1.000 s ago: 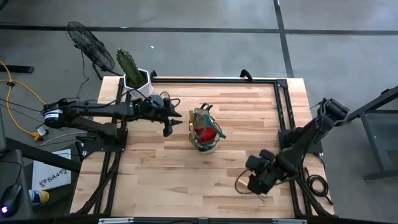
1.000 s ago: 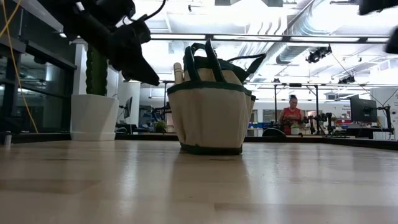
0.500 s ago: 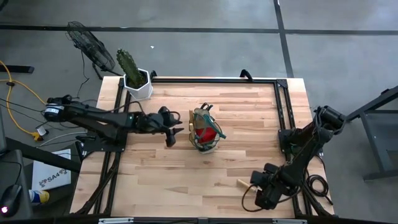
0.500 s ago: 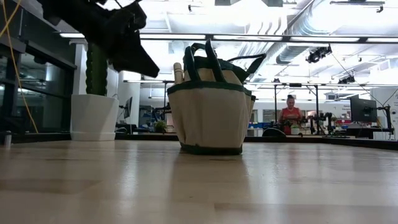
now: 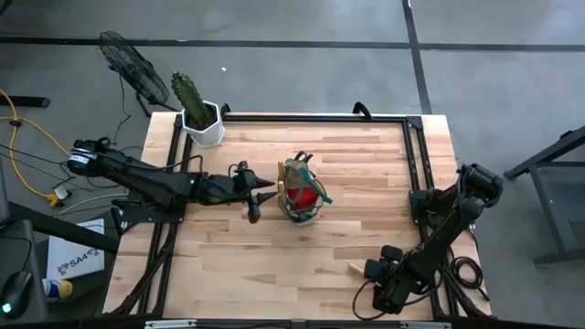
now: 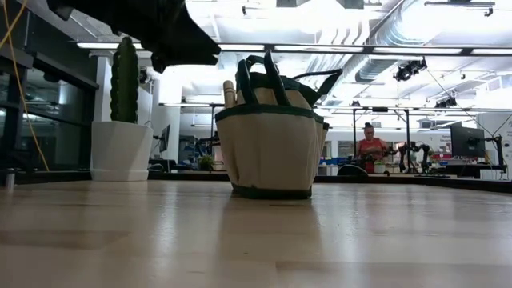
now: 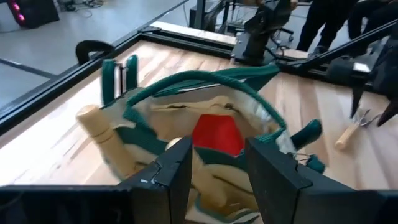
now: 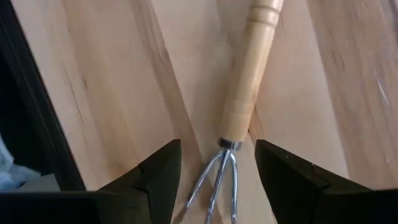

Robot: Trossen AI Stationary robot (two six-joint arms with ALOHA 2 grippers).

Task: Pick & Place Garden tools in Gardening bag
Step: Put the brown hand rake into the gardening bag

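**One rake left to bag**

At the far left corner of the pale wooden table (image 5: 228, 247), we see a green cactus in a white hexagonal pot (image 5: 203, 123), no part of the job. Moving right, our left gripper (image 5: 255, 195) hangs just beside the round tan fabric bag with dark green trim (image 5: 300, 194) at mid-table, its fingers (image 7: 171, 171) parted and empty. Inside the bag we can make out a red glove-like piece (image 7: 215, 134) and a pale wooden handle (image 7: 102, 127), so we judge most tools already packed. Farther right, near the front edge, our right gripper (image 5: 379, 277) hovers with its jaws spread over the wooden-handled metal rake (image 8: 247, 81), which lies flat on the table, not yet grasped. By our reckoning, only that rake remains to be picked and bagged.
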